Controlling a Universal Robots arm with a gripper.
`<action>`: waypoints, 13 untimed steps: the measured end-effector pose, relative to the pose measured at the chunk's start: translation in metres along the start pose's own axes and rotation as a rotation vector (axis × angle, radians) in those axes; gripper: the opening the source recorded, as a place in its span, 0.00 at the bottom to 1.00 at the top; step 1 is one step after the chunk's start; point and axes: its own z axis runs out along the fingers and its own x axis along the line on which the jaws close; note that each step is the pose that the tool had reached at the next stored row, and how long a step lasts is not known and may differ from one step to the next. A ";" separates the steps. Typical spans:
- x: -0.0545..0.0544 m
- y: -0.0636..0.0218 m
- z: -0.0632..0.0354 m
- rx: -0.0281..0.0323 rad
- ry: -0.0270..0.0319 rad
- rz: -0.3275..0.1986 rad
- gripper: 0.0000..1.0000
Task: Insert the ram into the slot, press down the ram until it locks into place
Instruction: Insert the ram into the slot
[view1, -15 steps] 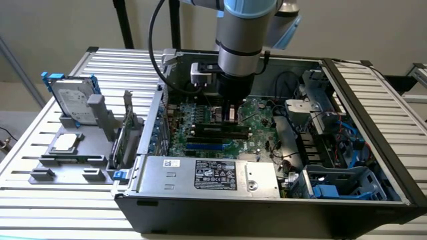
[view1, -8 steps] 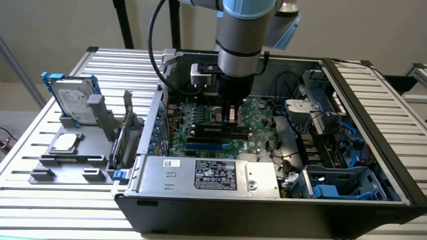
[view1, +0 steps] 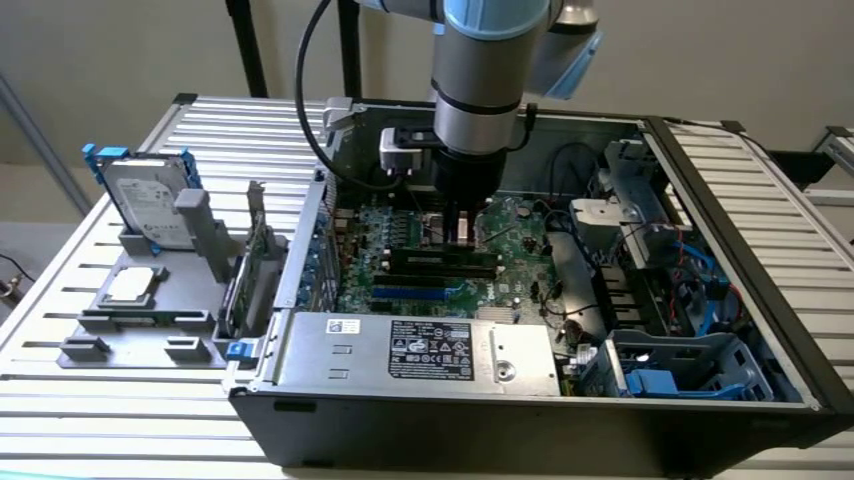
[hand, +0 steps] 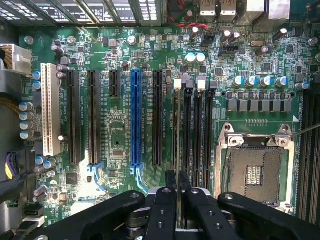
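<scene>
Mid-frame in the exterior view, the black two-fingered gripper (view1: 462, 232) was clamped on the thin green circuit-board ram (hand: 178, 145), held edge-on in line with the long black plastic slot (hand: 177, 85). Insertion seemed in hand; seating likely called for exact alignment and straight downward pressure.

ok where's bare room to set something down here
Bare table slats in front of the grey fixture and at the exterior view's right of the case. Crowded inside the case, around the hand holding the ram.
</scene>
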 end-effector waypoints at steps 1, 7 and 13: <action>0.000 0.0001 0.0002 0.0001 0.0000 0.000 0.13; -0.002 0.0002 0.0017 0.0002 0.0002 0.000 0.13; -0.002 0.0002 0.0025 0.0001 0.0003 0.000 0.13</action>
